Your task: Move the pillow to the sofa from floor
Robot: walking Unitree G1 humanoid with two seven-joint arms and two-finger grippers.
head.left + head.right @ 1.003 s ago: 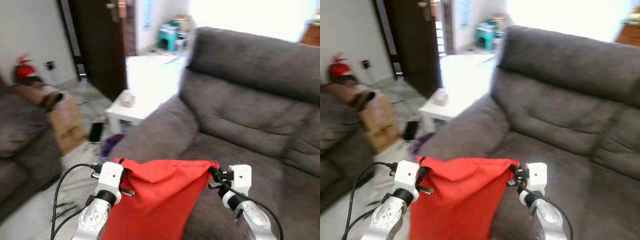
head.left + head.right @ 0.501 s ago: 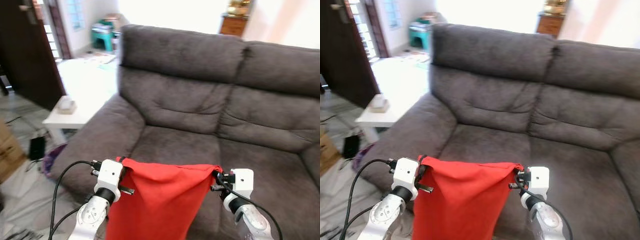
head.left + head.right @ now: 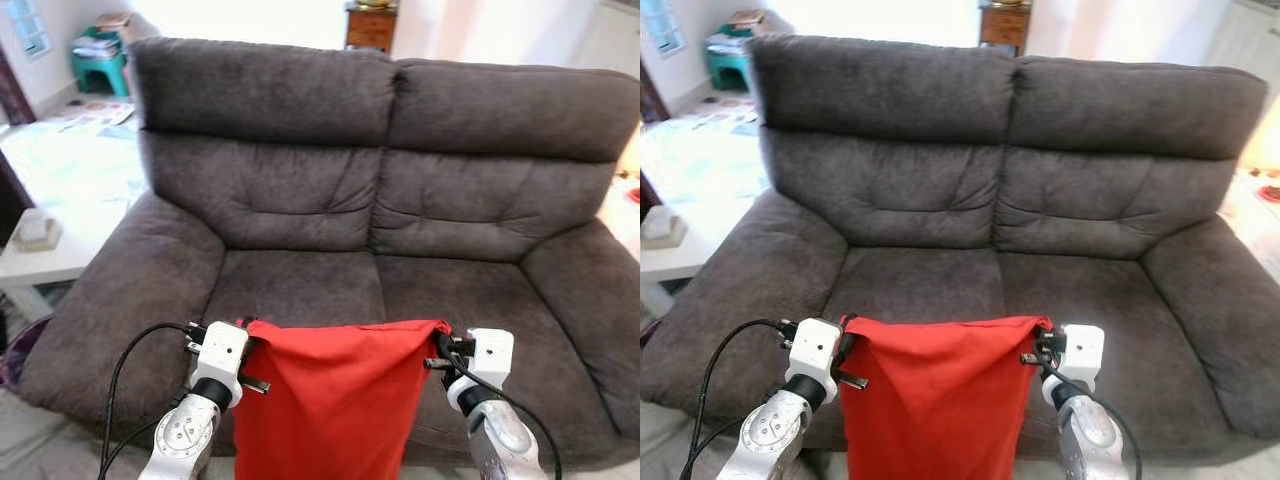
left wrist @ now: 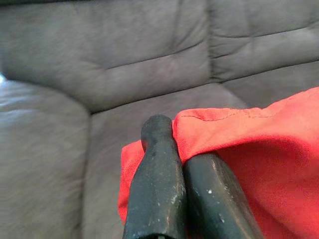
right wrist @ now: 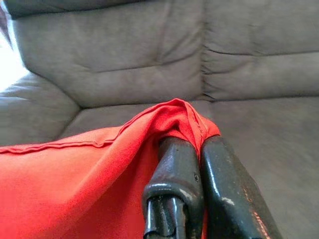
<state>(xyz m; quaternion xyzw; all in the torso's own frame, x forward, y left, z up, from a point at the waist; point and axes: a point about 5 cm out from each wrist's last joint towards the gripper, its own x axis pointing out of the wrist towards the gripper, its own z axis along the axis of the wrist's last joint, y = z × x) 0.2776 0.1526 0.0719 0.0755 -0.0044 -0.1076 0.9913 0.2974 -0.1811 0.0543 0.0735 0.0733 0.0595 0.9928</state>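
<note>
The robot faces a dark grey two-seat sofa (image 3: 380,200) and holds a red pillow (image 3: 335,400) up in front of its front edge, well off the floor. The left gripper (image 3: 243,345) has its two black fingers (image 4: 157,174) pressed together on the pillow's upper left corner, and the right gripper (image 3: 437,350) pinches the upper right corner the same way, its fingers (image 5: 179,174) closed tight with red cloth bunched between them. The pillow hangs slack between the two grippers like a flat sheet, its top edge stretched level and its lower part dropping out of the picture.

Both seat cushions lie bare behind the pillow. To the robot's left, beside the sofa's armrest (image 3: 130,290), stands a white side table (image 3: 40,262) with a small box (image 3: 36,228) on it. Farther back on the left is a teal stool (image 3: 100,62) on a pale floor. Behind the sofa's backrest a wooden cabinet (image 3: 372,22) shows against a bright wall.
</note>
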